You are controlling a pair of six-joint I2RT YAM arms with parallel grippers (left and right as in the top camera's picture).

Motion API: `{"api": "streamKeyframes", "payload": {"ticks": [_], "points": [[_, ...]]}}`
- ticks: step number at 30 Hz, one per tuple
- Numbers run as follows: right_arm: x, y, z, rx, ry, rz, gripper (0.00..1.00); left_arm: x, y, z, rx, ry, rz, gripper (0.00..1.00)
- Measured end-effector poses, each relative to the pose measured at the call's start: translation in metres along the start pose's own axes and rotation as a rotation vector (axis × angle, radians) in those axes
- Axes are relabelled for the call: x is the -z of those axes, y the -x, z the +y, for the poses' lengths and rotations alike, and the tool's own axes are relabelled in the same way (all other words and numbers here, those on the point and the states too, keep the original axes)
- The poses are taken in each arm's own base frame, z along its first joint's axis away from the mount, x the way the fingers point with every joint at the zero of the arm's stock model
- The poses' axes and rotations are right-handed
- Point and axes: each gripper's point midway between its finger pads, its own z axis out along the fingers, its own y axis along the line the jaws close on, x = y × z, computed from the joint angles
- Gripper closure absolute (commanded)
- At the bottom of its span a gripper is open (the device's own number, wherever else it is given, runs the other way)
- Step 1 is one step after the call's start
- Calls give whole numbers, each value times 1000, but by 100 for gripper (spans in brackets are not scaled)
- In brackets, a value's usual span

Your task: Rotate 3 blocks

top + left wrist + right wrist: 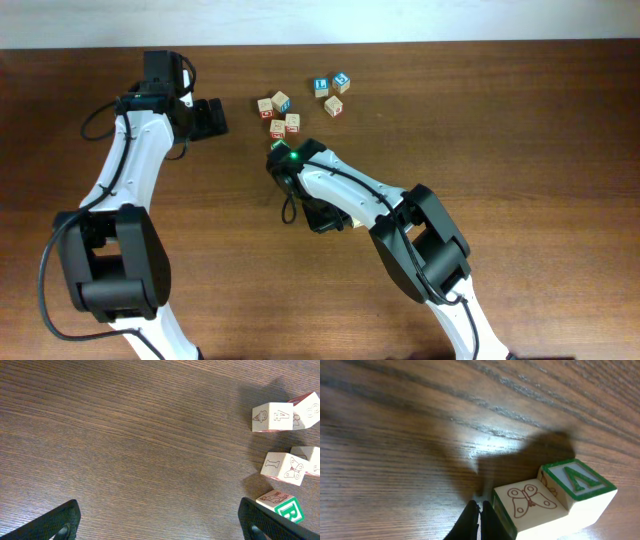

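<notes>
**A:** Looking at the right gripper (480,517) first: has it got hold of anything?

**B:** No. Its two fingers are pressed together with nothing between them, tips down at the table (395,435). They sit right at the corner of the butterfly block (526,501), a pale cube with a butterfly drawn on top. I can't tell whether they touch it.

**A:** What is next to that cube?

**B:** The green-faced block (575,480), flush against it on the right, both flat on the wood.

**A:** And the left gripper (159,512)?

**B:** It is spread wide, with only bare wood between the fingers, and it holds nothing. The cubes lie off to its right, clear of both fingers.

**A:** Where does the group sit on the table?

**B:** From overhead it is in the far middle. The red-trimmed block (265,107) is at the left of a tight cluster, with a blue-faced block (282,101) touching its right side and two more pale cubes just nearer. The right arm's wrist is at the near edge of that cluster. Three other cubes lie farther right, a little apart.
</notes>
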Motion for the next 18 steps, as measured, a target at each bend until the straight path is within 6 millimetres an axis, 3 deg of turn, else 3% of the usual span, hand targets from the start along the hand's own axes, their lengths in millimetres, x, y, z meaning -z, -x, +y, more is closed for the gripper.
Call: {"api": "streamKeyframes", "payload": {"ticks": [6, 9, 13, 15, 18], "points": [[8, 1, -8, -5, 33, 30, 96, 0, 1, 0, 0, -1, -3, 1], [49, 8, -8, -44, 151, 29, 96, 0, 1, 0, 0, -1, -4, 1], [93, -21, -46, -114, 202, 100, 96, 0, 1, 0, 0, -1, -4, 1], [96, -28, -59, -141, 206, 125, 95, 0, 1, 0, 0, -1, -4, 1], [77, -29, -57, -148, 204, 149, 96, 0, 1, 0, 0, 0, -4, 1]]}}
